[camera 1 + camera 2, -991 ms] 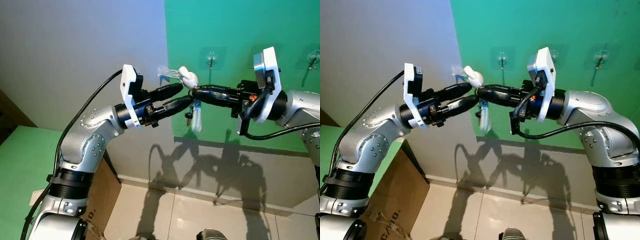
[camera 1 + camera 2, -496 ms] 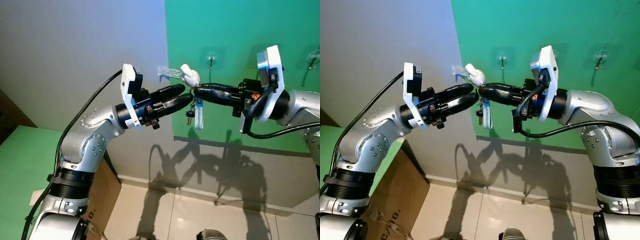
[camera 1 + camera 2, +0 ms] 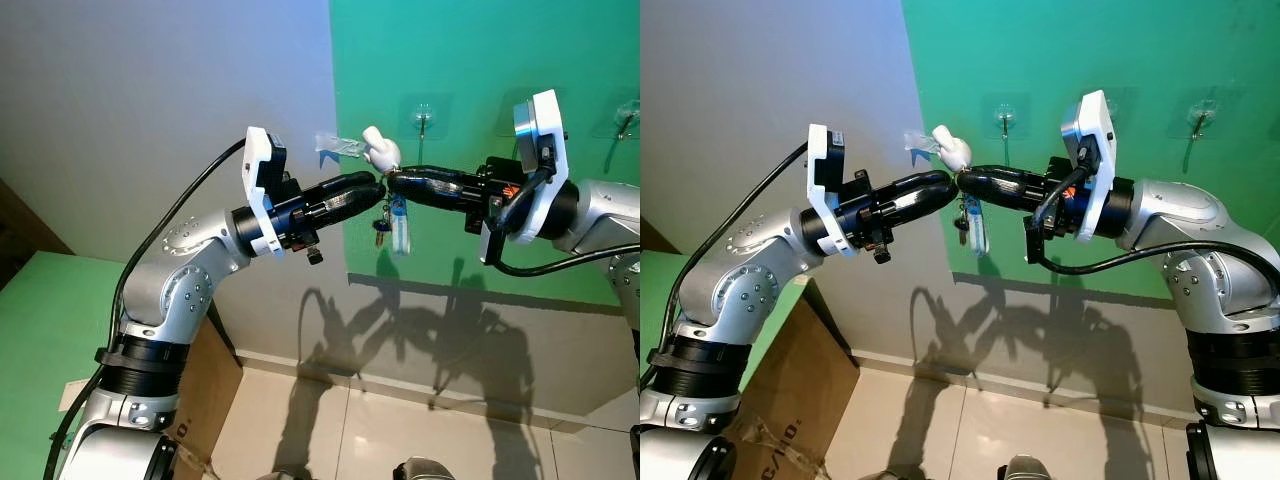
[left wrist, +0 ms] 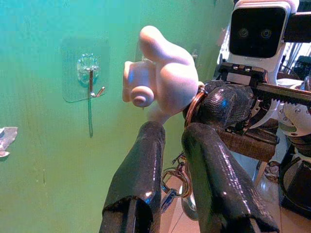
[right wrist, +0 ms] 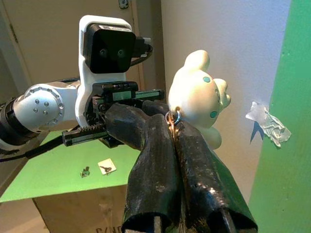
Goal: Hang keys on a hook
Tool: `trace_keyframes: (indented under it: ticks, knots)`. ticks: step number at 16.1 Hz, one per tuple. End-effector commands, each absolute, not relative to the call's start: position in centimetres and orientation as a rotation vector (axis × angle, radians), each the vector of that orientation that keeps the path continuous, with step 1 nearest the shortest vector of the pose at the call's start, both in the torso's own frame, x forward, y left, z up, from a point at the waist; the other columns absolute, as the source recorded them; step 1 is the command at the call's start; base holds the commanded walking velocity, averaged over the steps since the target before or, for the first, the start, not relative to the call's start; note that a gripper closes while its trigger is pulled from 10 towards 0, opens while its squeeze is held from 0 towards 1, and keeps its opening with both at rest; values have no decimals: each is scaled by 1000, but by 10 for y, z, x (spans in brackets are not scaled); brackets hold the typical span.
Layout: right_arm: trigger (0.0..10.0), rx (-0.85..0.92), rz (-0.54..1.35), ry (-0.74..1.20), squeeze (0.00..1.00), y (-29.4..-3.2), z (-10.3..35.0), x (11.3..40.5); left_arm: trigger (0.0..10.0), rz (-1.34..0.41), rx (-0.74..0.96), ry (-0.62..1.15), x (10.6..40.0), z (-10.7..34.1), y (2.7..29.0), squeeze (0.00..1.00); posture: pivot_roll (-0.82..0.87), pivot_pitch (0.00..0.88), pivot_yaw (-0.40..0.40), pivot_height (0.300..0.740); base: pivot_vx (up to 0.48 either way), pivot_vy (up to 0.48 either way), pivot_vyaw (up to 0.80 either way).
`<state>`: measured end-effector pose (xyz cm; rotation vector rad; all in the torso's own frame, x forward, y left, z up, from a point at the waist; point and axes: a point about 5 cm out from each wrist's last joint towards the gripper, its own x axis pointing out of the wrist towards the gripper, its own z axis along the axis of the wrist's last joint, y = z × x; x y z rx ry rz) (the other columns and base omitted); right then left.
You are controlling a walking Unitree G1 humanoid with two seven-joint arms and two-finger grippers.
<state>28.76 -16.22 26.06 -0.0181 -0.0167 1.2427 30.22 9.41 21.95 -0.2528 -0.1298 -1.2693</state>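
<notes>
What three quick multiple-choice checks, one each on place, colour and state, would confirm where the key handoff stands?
1. Where are the keys?
A. On the floor
B. Hanging below where the two grippers meet
C. On a hook

2. What colour is the wall behind the hooks?
A. Green
B. Red
C. Yellow

3. What is the right gripper doing?
A. Wide open, away from the keys
B. Shut on the key ring
C. Holding a hook

Answers:
1. B, the keys dangle under the fingertips of the left gripper and right gripper, beneath the white figure.
2. A, the hook sits on the green wall.
3. B, the right wrist view shows its fingers pressed together with the ring between them.
</notes>
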Motion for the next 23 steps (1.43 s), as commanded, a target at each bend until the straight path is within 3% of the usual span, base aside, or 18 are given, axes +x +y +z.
trace_keyframes:
  ticks: [1, 10, 19, 20, 22, 23]
  knots:
    - [0, -32, 1285, -68, 0, -155, 274, 284, 10000, -1269, -227, -152, 304, 227, 95, 0, -288, 54, 128, 736, 0, 0, 0]
    - [0, -14, 1318, -61, 0, -150, 273, 279, 10000, -1282, -233, -160, 303, 228, 93, 0, -290, 53, 129, 736, 0, 0, 0]
    - [0, 5, 1315, -27, 0, -157, 268, 281, 10000, -1473, -449, -203, 284, 246, 101, 0, -287, 32, 128, 736, 0, 0, 0]
    - [0, 4, 1315, -27, 0, -157, 268, 281, 9647, -1481, -451, -199, 283, 246, 101, 0, -287, 33, 128, 736, 0, 0, 0]
    - [0, 6, 1319, -27, 0, -157, 268, 281, 4392, -1491, -442, -180, 281, 244, 100, 0, -286, 34, 128, 736, 0, 0, 0]
    - [0, 6, 1320, -27, 0, -157, 268, 281, 4824, -1489, -434, -173, 281, 243, 99, 0, -286, 34, 128, 736, 0, 0, 0]
